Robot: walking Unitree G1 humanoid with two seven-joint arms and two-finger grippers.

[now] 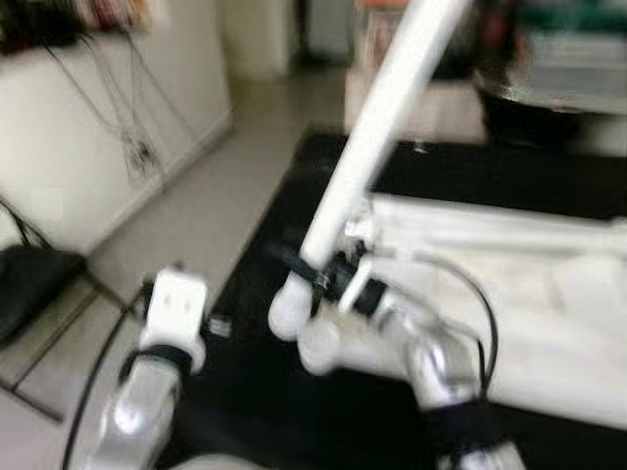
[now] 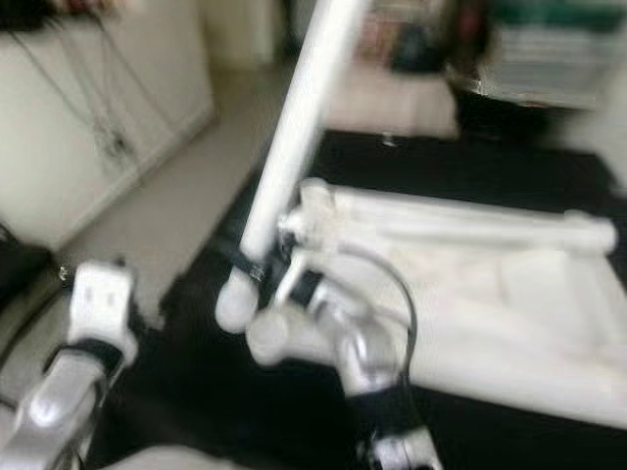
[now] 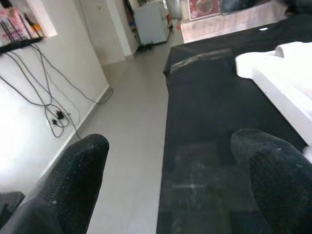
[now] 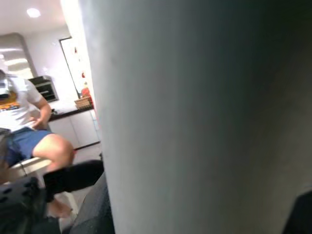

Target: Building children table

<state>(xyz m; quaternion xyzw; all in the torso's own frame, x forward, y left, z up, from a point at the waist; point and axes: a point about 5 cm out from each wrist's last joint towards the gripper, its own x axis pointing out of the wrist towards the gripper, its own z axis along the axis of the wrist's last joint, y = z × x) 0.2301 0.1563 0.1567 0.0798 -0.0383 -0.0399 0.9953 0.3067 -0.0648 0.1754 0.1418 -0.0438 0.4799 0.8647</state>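
Gripping the tilted white table leg (image 1: 377, 127) near its lower end, right hand (image 1: 328, 279); left hand (image 3: 168, 183) spread apart above the black mat (image 3: 209, 112).

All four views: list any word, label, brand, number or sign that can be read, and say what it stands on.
No text can be read in any view.
Red picture or sign against the far wall, left wrist view: print too small to read.
Shelf items at top left, left eye view: blurred, unreadable.
White table leg held in the right gripper: no markings seen.
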